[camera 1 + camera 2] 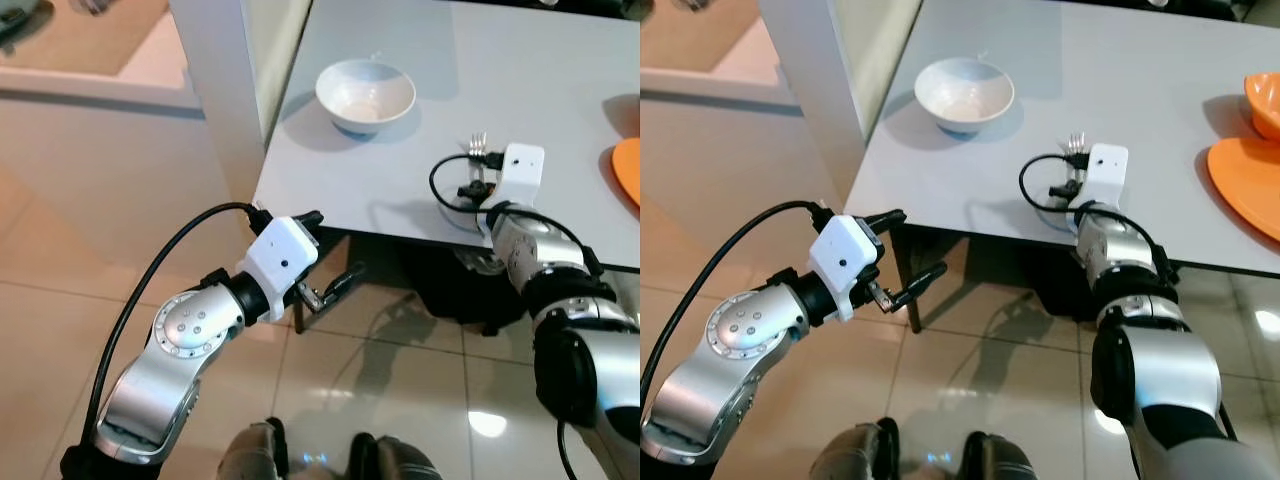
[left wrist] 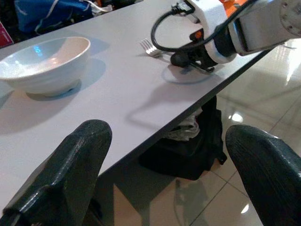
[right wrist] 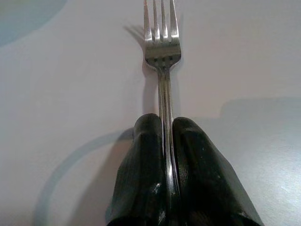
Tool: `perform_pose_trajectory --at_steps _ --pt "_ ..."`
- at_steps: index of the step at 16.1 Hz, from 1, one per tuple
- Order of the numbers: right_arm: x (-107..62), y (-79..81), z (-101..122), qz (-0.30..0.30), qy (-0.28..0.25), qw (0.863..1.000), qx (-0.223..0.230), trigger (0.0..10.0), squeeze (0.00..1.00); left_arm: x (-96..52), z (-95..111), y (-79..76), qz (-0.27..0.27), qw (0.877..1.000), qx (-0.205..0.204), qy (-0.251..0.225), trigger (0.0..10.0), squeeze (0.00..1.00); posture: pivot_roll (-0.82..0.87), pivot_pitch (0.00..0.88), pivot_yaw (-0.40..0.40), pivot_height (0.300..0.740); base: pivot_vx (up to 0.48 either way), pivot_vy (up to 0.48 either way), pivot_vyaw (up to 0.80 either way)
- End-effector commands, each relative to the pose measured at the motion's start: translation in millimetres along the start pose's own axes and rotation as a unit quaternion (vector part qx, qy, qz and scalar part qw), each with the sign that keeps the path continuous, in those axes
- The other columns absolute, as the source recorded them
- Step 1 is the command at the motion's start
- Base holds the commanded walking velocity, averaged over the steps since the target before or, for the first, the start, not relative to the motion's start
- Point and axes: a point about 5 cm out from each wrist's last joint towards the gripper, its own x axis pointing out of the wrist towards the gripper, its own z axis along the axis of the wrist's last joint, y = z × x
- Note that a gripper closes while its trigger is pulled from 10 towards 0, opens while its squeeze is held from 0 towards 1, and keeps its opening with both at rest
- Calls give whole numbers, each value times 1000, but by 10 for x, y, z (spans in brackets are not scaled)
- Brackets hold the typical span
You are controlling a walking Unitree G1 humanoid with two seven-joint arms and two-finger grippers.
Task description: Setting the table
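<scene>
right gripper (image 3: 164, 141) clamped on fork (image 3: 162, 52), seemingly touching table (image 1: 400, 200); left gripper (image 1: 902, 255) apart

Below us we see a glossy beige tiled floor (image 1: 400, 390) with bright glare spots. A white pillar (image 1: 222, 90) rises just beside the bench's left corner. Under the bench sits a dark bag (image 2: 188, 150), and a blue bag (image 2: 51, 12) lies beyond it.
</scene>
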Motion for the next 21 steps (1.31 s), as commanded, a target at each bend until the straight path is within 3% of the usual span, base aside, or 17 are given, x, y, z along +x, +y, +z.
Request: perform_pose_trajectory --at_steps 1,5,12,13,18,20,21 --pt "4 7 -67 5 27 999 19 10000 0 -17 50 -1 -9 1000 4 -5 10000 0 166 235 -27 740 0 0 0" --pt "9 7 -74 2 40 998 38 10000 0 13 63 -18 -22 1000 6 -6 10000 0 165 226 -18 740 0 0 0" --pt "8 -11 -104 -11 51 998 25 10000 8 47 68 -21 -33 999 12 -5 10000 0 164 211 -7 740 0 0 0" --pt "7 -32 -94 -15 47 999 23 10000 1000 55 72 -13 -32 999 13 -6 10000 0 164 207 -8 740 0 0 0" --pt "10 -53 28 -14 20 999 28 10000 1000 96 92 24 -19 1000 16 -13 10000 0 158 186 -10 740 0 0 0" --pt "9 -46 117 -11 4 1000 -4 10000 1000 108 101 67 4 999 29 -18 10000 0 148 166 -11 740 0 0 0" --pt "-2 -51 202 -4 -19 1000 -10 10000 0 111 70 113 29 999 23 -5 10000 0 142 147 -18 740 0 0 0"
